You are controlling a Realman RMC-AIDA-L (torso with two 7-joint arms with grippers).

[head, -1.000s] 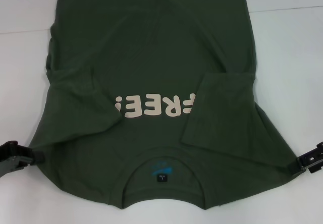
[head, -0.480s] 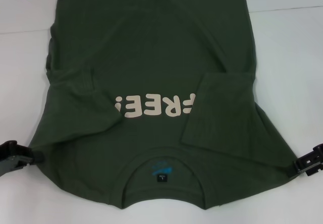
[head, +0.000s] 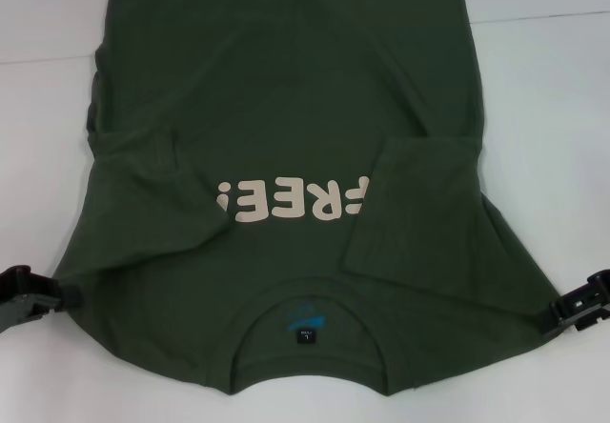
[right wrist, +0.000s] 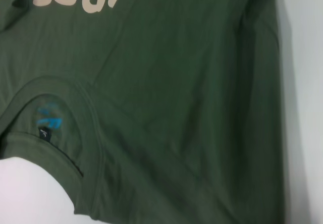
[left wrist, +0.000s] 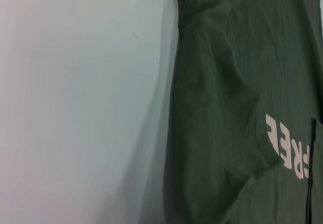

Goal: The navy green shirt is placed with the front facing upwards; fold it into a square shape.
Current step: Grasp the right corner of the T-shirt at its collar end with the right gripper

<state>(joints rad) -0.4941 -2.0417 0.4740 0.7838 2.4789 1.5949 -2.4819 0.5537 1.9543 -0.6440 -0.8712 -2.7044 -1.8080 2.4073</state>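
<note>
The navy green shirt (head: 286,147) lies face-up on the white worktop (head: 543,90), long axis 12 to 6 o'clock, collar at 6. We see the left end effector (head: 59,296) at its 8 o'clock shoulder edge, the right end effector (head: 560,314) at 4; the left grips the cloth; whether the right grips, we cannot tell. Both sleeves are folded inward.

navy green shirt (head: 286,90): matt cotton-like cloth | table (head: 543,109): smooth white, faint sheen

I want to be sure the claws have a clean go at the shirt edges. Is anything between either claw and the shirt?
Nothing visible. The left claw and right claw both sit right at the navy green shirt's side edges near the shoulders, on the white table.
</note>
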